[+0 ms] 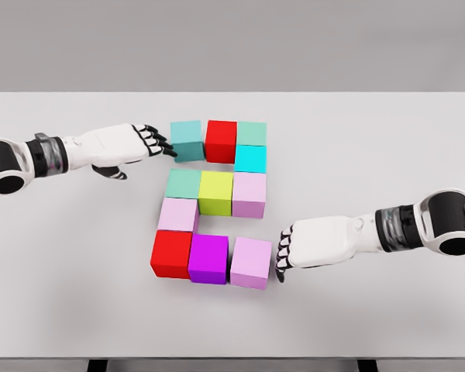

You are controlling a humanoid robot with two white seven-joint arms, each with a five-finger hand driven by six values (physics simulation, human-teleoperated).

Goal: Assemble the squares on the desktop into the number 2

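On the near side of the white tabletop (pixel 77 310) my right hand (pixel 293 249) lies low with its dark fingertips curled down, just beside the pink cube (pixel 251 262) at the right end of the bottom row. It holds nothing; I judge it is there to push this cube straight against the purple cube (pixel 208 257), because the pink one sits a little lower and turned. The near red cube (pixel 170 253) closes this row on the left.

One step farther, a pale pink cube (pixel 177 214) stands alone above the red one and makes the left side of the lower half. Behind it is the middle row: a green cube (pixel 183 184), a yellow-green cube (pixel 215 192) and a lilac cube (pixel 249 194), touching each other.

Farther still, a cyan cube (pixel 251 157) carries the right side up to the top row, where a teal cube (pixel 187 139), a far red cube (pixel 221 139) and a mint cube (pixel 252 132) stand together. My left hand (pixel 139 143) reaches there with fingers bent, fingertips at the teal cube, grasping nothing; probably it presses this end into line.

The number 2 looks almost complete
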